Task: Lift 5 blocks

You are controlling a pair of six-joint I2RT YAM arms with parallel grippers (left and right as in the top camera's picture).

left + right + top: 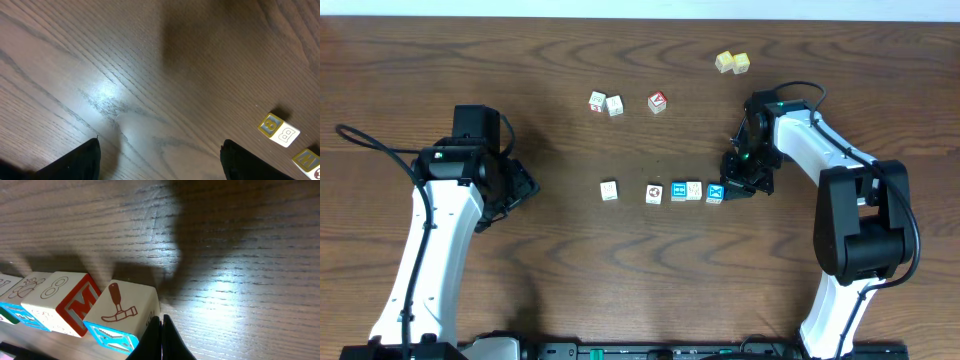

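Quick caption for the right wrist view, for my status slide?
Right gripper, shut, beside the hammer block that ends the block row on the wooden table.

Five blocks (679,191) lie in a row beside the right gripper (730,191).

Dark wooden table (620,290), viewed from above.
Its grain is brightened by soft glare (106,92); a pale strip (520,8) is seen beyond its far edge.
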